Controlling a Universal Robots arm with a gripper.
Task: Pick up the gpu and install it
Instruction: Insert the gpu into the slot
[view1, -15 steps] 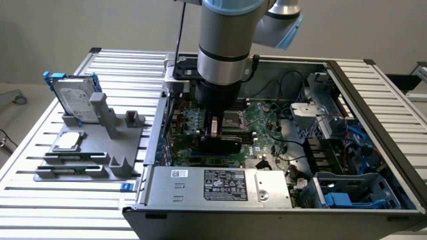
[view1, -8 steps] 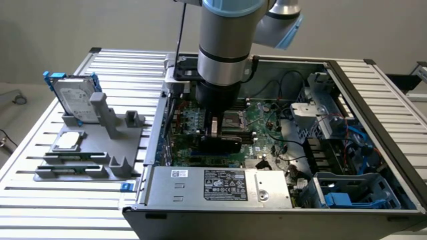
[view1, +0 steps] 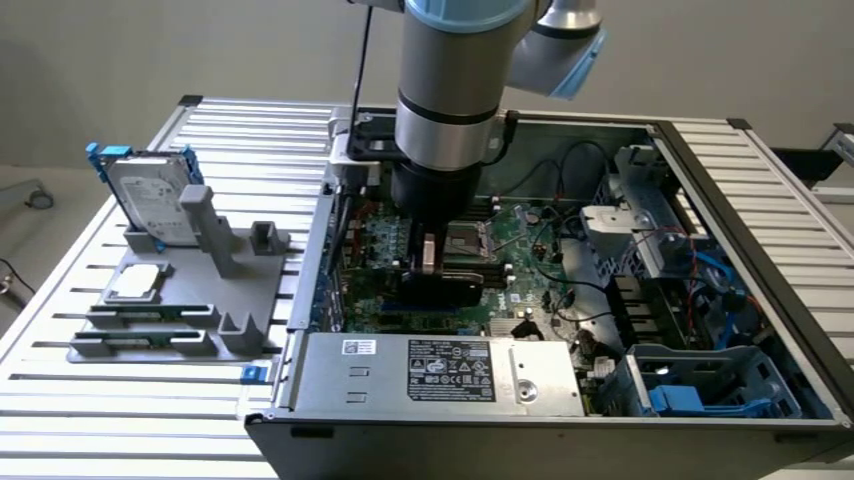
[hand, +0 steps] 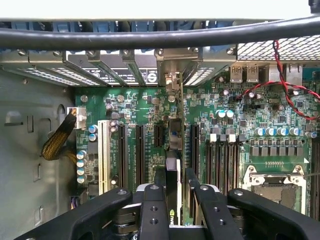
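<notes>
Gripper (hand: 175, 195) clenched on gpu (hand: 172, 170); card edge-on betw. jaws, over mobo (hand: 145, 107), centre of exterior view.

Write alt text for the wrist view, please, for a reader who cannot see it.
The gripper, jaws closed on the gpu, holds the card edge-on over a green motherboard inside an open computer case. Black expansion slots flank it; a CPU socket lies to one side.
</notes>
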